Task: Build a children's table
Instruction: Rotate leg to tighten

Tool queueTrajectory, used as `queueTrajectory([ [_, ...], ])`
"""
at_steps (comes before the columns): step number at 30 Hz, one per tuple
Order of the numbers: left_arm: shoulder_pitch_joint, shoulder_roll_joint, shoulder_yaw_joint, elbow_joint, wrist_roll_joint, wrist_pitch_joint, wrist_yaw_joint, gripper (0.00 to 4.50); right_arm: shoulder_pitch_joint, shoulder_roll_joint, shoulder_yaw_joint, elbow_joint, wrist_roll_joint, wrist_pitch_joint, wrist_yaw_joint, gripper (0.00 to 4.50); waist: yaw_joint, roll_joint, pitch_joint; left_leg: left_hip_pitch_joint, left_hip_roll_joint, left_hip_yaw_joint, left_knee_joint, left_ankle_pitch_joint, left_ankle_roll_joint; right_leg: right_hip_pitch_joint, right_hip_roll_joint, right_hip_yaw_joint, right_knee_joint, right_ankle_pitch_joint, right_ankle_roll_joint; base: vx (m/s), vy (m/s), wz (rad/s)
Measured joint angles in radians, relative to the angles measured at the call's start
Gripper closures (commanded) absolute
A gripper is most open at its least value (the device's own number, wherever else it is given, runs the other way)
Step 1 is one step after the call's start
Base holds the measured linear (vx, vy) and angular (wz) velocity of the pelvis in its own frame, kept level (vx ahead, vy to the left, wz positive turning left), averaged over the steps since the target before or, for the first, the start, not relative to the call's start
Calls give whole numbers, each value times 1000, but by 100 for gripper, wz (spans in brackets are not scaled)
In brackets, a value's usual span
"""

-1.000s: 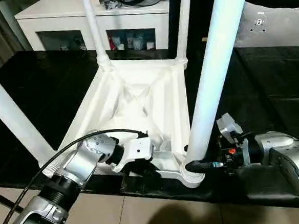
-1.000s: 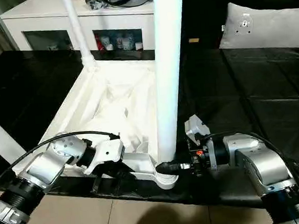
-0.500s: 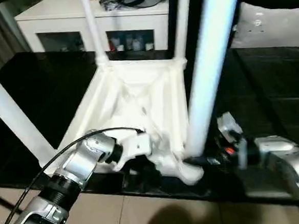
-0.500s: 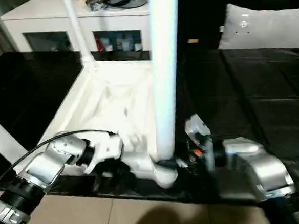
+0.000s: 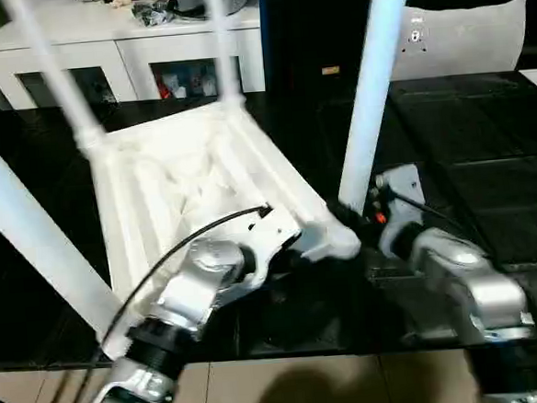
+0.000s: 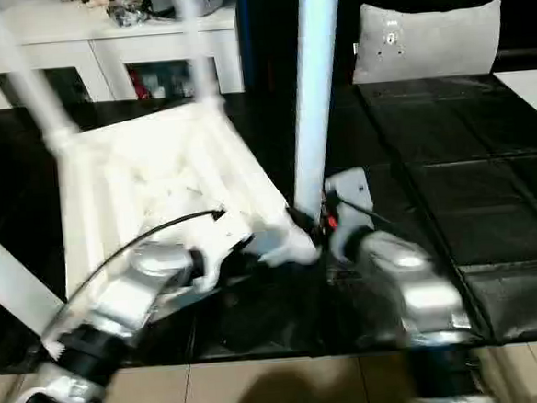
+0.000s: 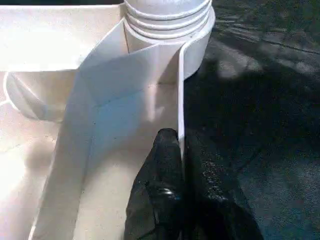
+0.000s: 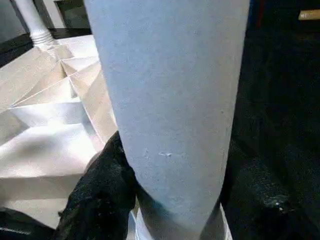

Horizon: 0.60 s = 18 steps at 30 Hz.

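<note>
The white children's table lies upside down on the black surface, ribbed underside up, with its legs standing in the corner sockets. My left gripper is shut on the thin rim of the top, beside the near right corner socket. My right gripper is shut around the base of that corner's leg, one black finger on each side. Another leg rises at the near left, and two thinner-looking ones stand at the far corners.
A white low cabinet with glass doors stands behind the black surface. A grey cushion lies at the back right. The surface's front edge runs just below my forearms, with tiled floor beyond it.
The table has turned on the surface with both grippers holding it; its held corner now sits farther from the front edge and the far legs swung left. The camera also shifted.
</note>
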Motion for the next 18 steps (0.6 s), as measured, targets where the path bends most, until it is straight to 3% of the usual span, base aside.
queueTrajectory([
  [11, 0, 16, -20, -5, -4, -20, -23, 450, 36, -106, 26, -3, 6, -70, 172, 100, 12, 2, 1, -1, -1, 0, 1, -1, 1, 0, -2, 0, 0, 0, 0, 0, 0, 0],
  [18, 2, 107, -49, 15, -7, -157, -140, 450, 38, -237, 60, 24, 32, -140, 391, 38, 24, 4, 3, -1, -1, 0, 1, -1, 2, 0, -2, -1, 0, 0, 0, 0, 0, 0],
])
